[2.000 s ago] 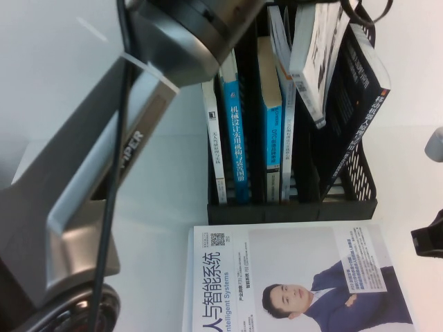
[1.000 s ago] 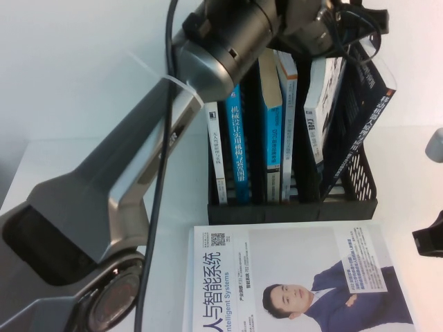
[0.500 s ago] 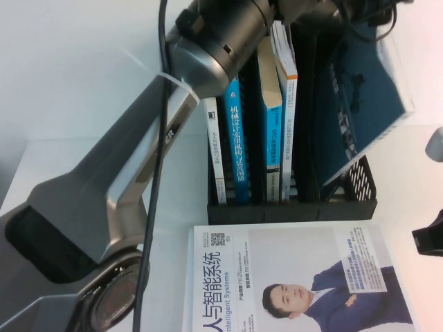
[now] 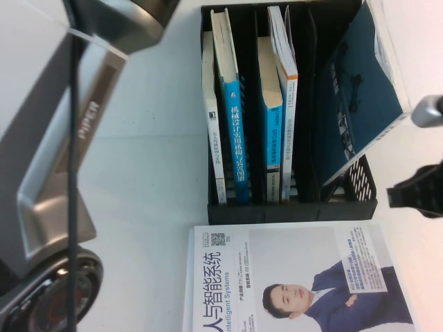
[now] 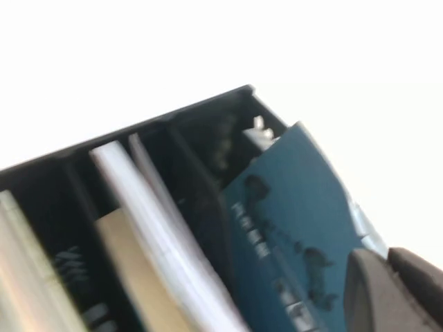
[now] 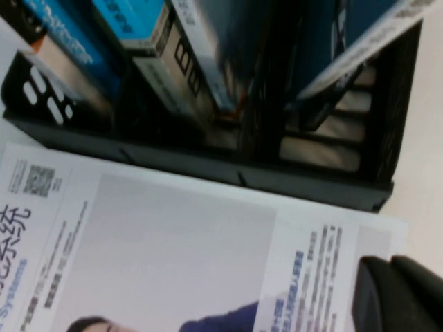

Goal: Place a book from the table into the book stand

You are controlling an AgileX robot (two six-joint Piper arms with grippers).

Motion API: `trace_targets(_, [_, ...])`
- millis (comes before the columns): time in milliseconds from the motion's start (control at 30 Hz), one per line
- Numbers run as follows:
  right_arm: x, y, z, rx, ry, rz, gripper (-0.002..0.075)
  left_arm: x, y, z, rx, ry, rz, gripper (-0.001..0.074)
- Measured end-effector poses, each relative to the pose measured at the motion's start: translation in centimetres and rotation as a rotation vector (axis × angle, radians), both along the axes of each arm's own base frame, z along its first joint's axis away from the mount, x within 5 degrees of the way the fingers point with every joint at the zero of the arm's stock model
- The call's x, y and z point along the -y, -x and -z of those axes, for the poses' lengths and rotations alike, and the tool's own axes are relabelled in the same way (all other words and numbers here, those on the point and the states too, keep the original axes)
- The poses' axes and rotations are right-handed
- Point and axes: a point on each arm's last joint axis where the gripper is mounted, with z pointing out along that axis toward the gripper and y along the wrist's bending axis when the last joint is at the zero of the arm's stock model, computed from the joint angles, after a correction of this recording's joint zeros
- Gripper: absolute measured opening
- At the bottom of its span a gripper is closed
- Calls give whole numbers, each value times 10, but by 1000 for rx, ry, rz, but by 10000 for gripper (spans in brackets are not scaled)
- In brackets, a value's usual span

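White-covered, the spare book (image 4: 297, 277) lies nearest you. Beyond it, the right gripper (image 4: 415, 194) hovers beside the book stand (image 4: 291, 207); the left gripper (image 5: 394, 290) hangs above; neither holds anything. The book (image 4: 356, 97) leans loosely in the far-right slot and could tip out.

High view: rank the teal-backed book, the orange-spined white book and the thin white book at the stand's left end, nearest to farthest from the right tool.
The right tool sits at the right edge, beside the book stand.
1. Teal-backed book, leaning in the rightmost slot.
2. Orange-spined white book, middle slots.
3. Thin white book, leftmost.
The left tool is out of view.
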Motion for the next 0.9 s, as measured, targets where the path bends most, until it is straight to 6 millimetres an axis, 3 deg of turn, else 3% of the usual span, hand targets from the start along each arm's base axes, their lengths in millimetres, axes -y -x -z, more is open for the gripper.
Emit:
trace_targets(233, [-15, -47, 5, 44, 27, -34, -3, -29, 6, -15, -12, -28, -48, 1])
trace_targets(433, [-28, -89, -14, 118, 66, -79, -3, -35, 4, -17, -10, -28, -60, -1])
trace_targets(533, [-32, -105, -32, 168, 103, -101, -3, -35, 4, -17, -10, -28, -60, -1])
trace_targets(700, [-33, -104, -58, 167, 99, -118, -3, -35, 4, -17, -8, -30, -60, -1])
trace_targets(900, [-24, -71, -95, 213, 62, -124, -3, -35, 5, -18, 0, -38, -43, -1])
